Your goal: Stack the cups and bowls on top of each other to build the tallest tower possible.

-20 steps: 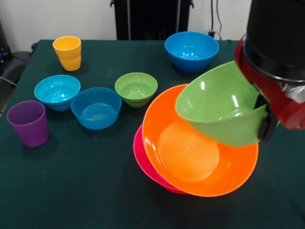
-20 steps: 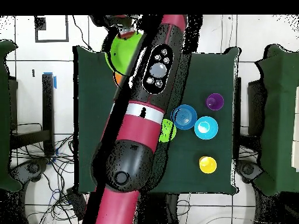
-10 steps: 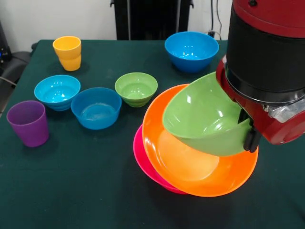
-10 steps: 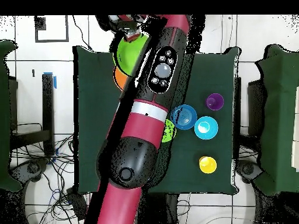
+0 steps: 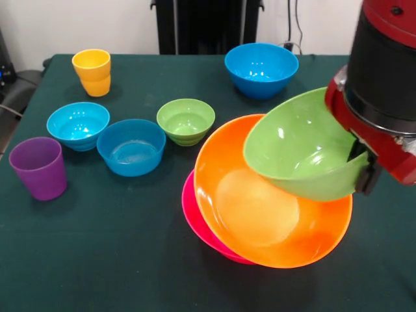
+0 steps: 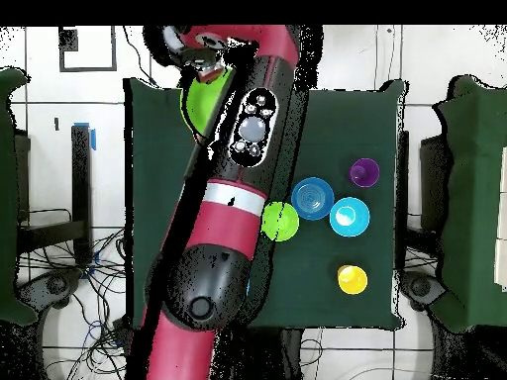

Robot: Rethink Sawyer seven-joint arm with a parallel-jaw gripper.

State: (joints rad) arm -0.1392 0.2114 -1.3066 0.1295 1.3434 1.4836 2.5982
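My gripper [image 5: 361,162] is shut on the right rim of a medium green bowl [image 5: 296,153]. I hold it tilted over the right rear part of the large orange bowl [image 5: 260,214]. I cannot tell whether the two touch. The orange bowl leans in a large pink bowl [image 5: 193,218], which shows only at its left edge. In the overhead view the arm [image 6: 243,178] hides this pile, and only the held green bowl [image 6: 201,101] shows near the gripper [image 6: 203,61].
Loose on the green cloth are a yellow cup [image 5: 91,71], a purple cup [image 5: 38,168], a cyan bowl [image 5: 78,125], a blue bowl [image 5: 131,147], a small green bowl [image 5: 186,121] and a large blue bowl [image 5: 261,69] at the back.
The gripper with the green bowl dipped left and down over the orange bowl half a second ago. It has since swung back right and slightly up. The loose ware has not moved.
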